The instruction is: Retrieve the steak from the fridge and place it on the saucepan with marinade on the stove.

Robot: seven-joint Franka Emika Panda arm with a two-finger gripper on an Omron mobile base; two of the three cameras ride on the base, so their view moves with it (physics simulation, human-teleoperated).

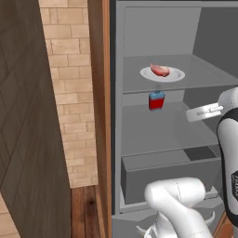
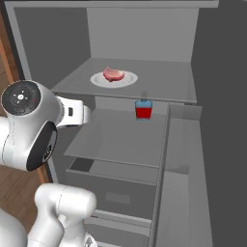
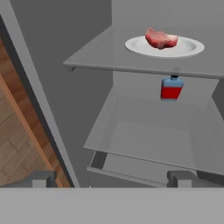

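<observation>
The fridge (image 1: 118, 116) stands open in front of me. The steak (image 1: 160, 70) (image 2: 113, 74) (image 3: 161, 38), a pinkish-red slab, lies on a white round plate (image 3: 192, 46) on the upper shelf. My gripper (image 3: 113, 179) is open and empty. It hovers outside the fridge at about middle-shelf height, below the steak and well short of it, with its two dark fingertips (image 3: 41, 178) spread wide. The saucepan, the marinade and the stove are out of view.
A blue bottle with a red label and a dark cap (image 1: 156, 101) (image 2: 143, 109) (image 3: 171, 88) stands on the middle shelf, just below the plate. A grey drawer (image 1: 172, 174) sits under that shelf. A wood-brown side panel (image 1: 98, 93) and a brick wall (image 1: 69, 93) lie to the left.
</observation>
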